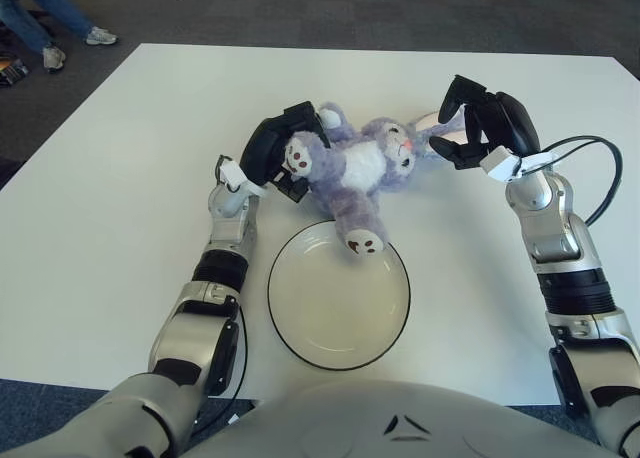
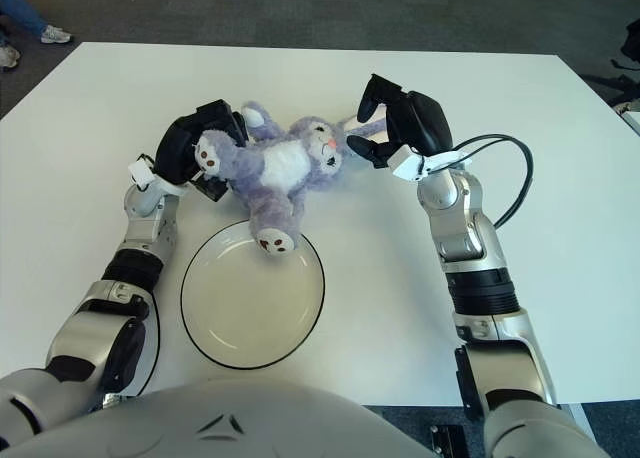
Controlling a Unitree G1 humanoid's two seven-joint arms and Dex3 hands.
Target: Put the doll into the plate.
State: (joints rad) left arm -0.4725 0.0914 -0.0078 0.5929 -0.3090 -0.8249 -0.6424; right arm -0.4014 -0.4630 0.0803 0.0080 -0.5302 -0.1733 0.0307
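Starting left of the plate (image 1: 300, 323), our left hand (image 1: 278, 156) sits up and to the left of its rim, fingers curled around one leg of the doll (image 1: 352, 170). We judge this a real grip, since the leg's foot pokes out between the fingers. The doll lies on the table (image 1: 120, 178) just beyond the plate, its other foot hanging over the plate's far rim and its head pointing right. Up and to the right of the plate, our right hand (image 1: 480, 128) hovers at the doll's ears, not yet gripping them. It looks light, soft and floppy, so it will sag between two holds. We think the torso is the best place to take it, while limbs and ears will stretch and swing.
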